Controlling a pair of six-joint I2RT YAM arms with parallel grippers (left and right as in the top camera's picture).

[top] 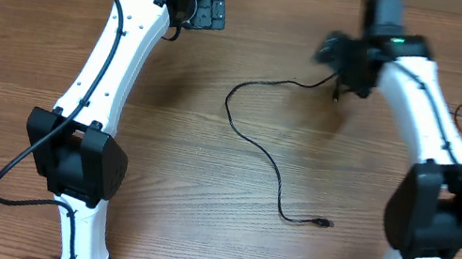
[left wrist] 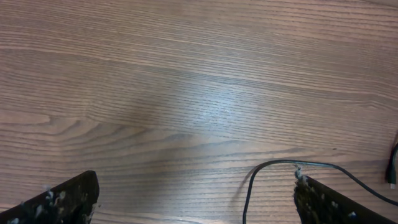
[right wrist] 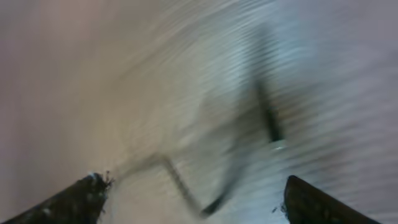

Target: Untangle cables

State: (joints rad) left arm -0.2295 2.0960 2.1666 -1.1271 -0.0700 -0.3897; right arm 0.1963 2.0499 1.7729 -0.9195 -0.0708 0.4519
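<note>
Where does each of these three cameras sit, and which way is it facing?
Overhead: fixed above the table, looking straight down; the left arm, the right arm and a loose black cable show.
Left wrist: on the left arm, looking down at the wood past the open left hand, fingertips at the bottom corners.
Right wrist: on the right arm, also facing down, motion-blurred; the open right hand frames it.
Shared: overhead and left wrist both show that cable; the blurred right wrist seems to as well.
</note>
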